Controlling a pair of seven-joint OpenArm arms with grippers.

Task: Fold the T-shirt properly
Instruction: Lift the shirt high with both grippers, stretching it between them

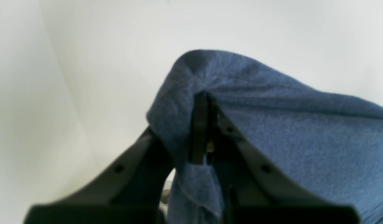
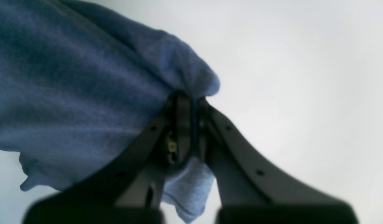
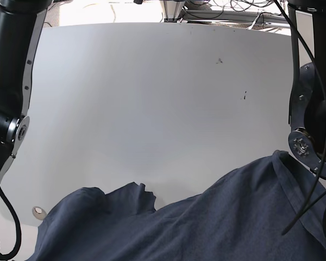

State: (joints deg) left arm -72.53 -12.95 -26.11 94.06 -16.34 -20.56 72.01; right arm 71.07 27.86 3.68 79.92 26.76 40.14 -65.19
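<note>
Both grippers — left gripper [image 1: 203, 130] and right gripper [image 2: 185, 130] — hold the T-shirt [image 3: 206, 228], fingers clamped on bunched edges (presumably opposite corners) to lift and spread it above the desk [image 3: 152, 98].

So the T-shirt [image 3: 206, 228] reads as a really dark navy from the base view, pretty much flat in tone with no print showing on the part that's visible. Up close in the wrist views it comes out a lighter, heathered blue with tiny pale flecks in the weave, darker in the creases. The left hand [image 1: 203, 130] is matte black plastic, with a little brassy-gold bit showing between its fingers. The right hand [image 2: 186, 124] looks dark charcoal-grey, same matte finish. The worktop [image 3: 152, 98] is plain white to pale grey, with a couple of small dark specks toward the far side.
</note>
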